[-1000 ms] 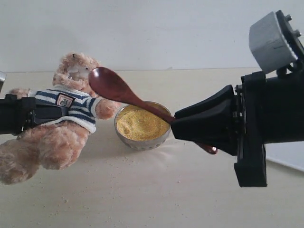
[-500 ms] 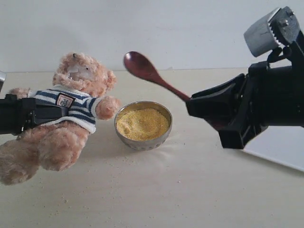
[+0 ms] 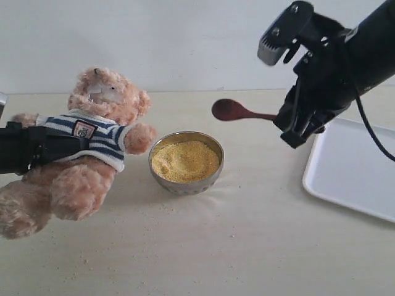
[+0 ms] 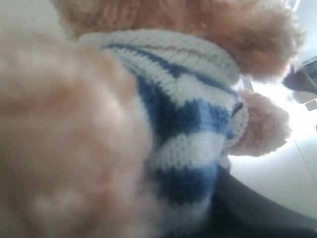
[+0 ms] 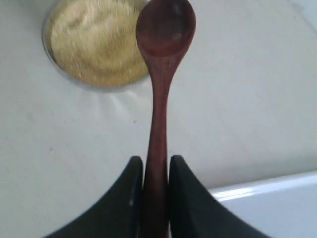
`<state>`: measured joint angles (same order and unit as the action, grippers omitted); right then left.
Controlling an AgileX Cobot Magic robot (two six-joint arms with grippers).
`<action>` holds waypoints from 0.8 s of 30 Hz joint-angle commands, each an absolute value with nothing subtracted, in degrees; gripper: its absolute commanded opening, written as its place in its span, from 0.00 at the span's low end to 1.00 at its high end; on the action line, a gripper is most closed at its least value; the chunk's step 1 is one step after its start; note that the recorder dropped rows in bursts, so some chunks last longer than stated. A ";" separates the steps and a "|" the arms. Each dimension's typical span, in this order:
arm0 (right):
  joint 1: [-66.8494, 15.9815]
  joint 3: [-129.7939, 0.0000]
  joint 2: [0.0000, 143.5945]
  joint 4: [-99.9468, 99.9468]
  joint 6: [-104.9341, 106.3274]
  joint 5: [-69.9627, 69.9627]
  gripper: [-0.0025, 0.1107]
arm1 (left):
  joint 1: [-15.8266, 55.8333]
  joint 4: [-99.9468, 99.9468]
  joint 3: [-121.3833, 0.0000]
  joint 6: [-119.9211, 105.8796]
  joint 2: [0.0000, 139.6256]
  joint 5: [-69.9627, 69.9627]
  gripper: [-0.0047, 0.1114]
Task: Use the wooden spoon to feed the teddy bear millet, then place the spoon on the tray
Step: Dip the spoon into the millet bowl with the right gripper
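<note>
The teddy bear (image 3: 92, 139) in its striped shirt (image 4: 183, 114) leans tilted at the left, held off the table round its middle by my left gripper (image 3: 43, 148), which is shut on it. Right of the bear stands the metal bowl (image 3: 186, 179) heaped with millet (image 3: 185, 161) (image 5: 94, 42). My right gripper (image 3: 290, 120) (image 5: 156, 166) is shut on the handle of the wooden spoon (image 3: 237, 111) (image 5: 163, 54), which hangs level in the air above the table, between the bowl and the white tray (image 3: 352, 172). The spoon's oval bowl looks empty.
Yellow specks (image 3: 92, 259) lie scattered over the pale table near the bear and in front of the bowl. A corner of the tray (image 5: 277, 208) shows beside my right fingers. A white wall closes the back.
My right arm has drawn the spoon away from the bear's mouth, right and back toward the tray. The bear and my left gripper have stayed put.
</note>
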<state>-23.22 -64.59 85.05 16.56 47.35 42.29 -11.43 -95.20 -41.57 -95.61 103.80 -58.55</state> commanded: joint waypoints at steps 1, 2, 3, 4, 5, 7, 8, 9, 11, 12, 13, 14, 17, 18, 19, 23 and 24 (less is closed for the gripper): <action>-32.29 -65.27 87.24 -0.59 36.70 43.92 0.02 | -11.43 -99.37 -41.26 -96.07 103.82 -58.50 0.08; -34.66 -65.27 87.64 -5.31 32.99 42.69 0.02 | -11.43 -99.79 -41.26 -96.07 103.82 -58.37 0.08; -36.83 -65.27 88.06 -10.57 28.87 41.61 0.02 | -11.43 -99.95 -41.26 -96.07 103.82 -58.28 0.08; -38.46 -65.27 88.60 -15.35 25.65 41.35 0.02 | -11.43 -99.95 -41.26 -96.07 103.82 -57.93 0.08; -40.34 -65.27 89.34 -21.12 21.67 41.50 0.02 | -11.43 -99.95 -41.26 -96.07 103.87 -57.50 0.08; -43.96 -65.27 92.24 -33.09 14.01 43.79 0.02 | -11.43 -99.95 -41.26 -96.07 104.75 -55.60 0.08; -45.08 -65.27 93.37 -35.60 12.11 44.15 0.02 | -11.43 -99.95 -41.26 -96.07 105.45 -55.34 0.08; -45.71 -65.27 94.43 -37.03 11.43 44.01 0.02 | -11.43 -99.95 -41.26 -96.07 106.02 -55.34 0.08; -47.52 -65.82 96.76 -37.74 9.61 41.48 0.02 | -11.43 -99.95 -41.26 -96.07 108.34 -55.34 0.08; -48.42 -66.88 97.40 -37.84 8.10 40.97 0.02 | -11.43 -99.95 -41.26 -96.07 109.80 -55.34 0.08; -48.68 -67.49 97.84 -38.13 7.36 40.57 0.02 | -11.43 -99.95 -41.26 -96.07 110.50 -55.34 0.08; -48.66 -68.62 97.82 -38.13 7.35 39.72 0.02 | -11.43 -99.95 -41.26 -96.07 111.38 -55.34 0.08; -48.66 -70.09 98.51 -37.70 8.71 38.56 0.02 | -11.43 -99.95 -41.26 -97.22 112.36 -55.77 0.08; -48.66 -70.48 99.19 -37.70 9.21 38.67 0.02 | -11.43 -99.95 -41.26 -97.38 112.36 -55.88 0.08; -48.66 -72.10 100.77 -37.59 9.52 39.63 0.02 | -11.43 -99.95 -41.26 -97.38 112.36 -56.86 0.08; -48.66 -77.47 106.24 -36.28 13.18 46.69 0.02 | -11.43 -99.95 -41.26 -98.74 112.36 -58.90 0.08; -48.66 -77.82 106.65 -36.28 13.45 47.45 0.02 | -11.43 -99.95 -41.26 -99.07 112.36 -58.90 0.08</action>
